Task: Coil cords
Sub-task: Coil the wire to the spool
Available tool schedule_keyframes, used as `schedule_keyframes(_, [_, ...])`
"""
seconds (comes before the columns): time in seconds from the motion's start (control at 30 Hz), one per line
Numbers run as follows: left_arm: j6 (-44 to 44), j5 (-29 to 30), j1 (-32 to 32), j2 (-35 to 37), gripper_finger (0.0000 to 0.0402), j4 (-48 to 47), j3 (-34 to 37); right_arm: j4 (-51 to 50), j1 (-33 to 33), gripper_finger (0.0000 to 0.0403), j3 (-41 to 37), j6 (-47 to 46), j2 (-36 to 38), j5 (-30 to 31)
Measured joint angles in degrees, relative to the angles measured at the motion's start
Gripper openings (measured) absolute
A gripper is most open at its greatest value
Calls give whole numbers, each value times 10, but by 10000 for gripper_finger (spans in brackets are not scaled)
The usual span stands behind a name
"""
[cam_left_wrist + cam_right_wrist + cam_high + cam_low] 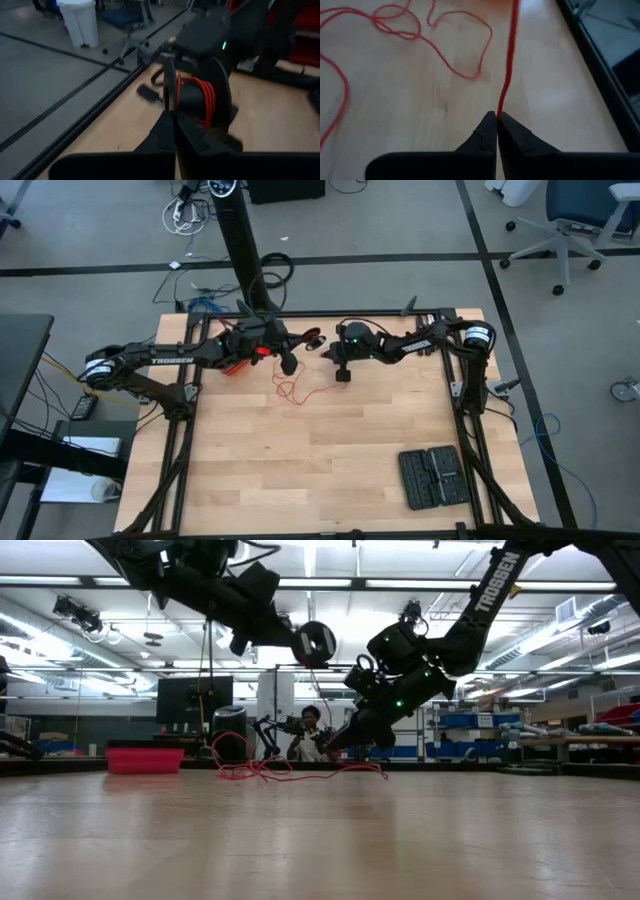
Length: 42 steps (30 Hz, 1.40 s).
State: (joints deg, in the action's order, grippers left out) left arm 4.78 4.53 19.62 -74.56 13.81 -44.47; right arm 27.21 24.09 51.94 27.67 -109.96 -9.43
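High view: red wire (pixel 291 390) lay in loose loops on wooden table (pixel 320 470), between both arms near far edge.

Low view: wire (pixel 290 770) thin, limp, light; likely tangle-prone. Lab room behind, person seated.

Left wrist view: left gripper (pixel 174 125) closed on spool (pixel 200 97), apparently wound red.

Right wrist view: right gripper (pixel 497 122) pinched shut on wire (pixel 509 60); good hold near taut stretch.

I see a pale wooden table (pixel 320 460) with fine grain and a soft satin sheen. The red wire (pixel 508 65) looks smooth and plastic-coated, wound on a glossy black plastic spool (pixel 216 97). My grippers' fingers (pixel 480 135) look matt dark plastic.
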Motion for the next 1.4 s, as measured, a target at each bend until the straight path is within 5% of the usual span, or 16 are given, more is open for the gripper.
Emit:
schedule_keyframes(0.67, [-17, 5, 14, 0, 1, -217, 0, -31, 19, 1, 0, -43, 87, 69])
schedule_keyframes(1.4, [-91, -53, 13, 0, 1, -266, 0, -31, 33, 1, 0, -41, 113, 57])
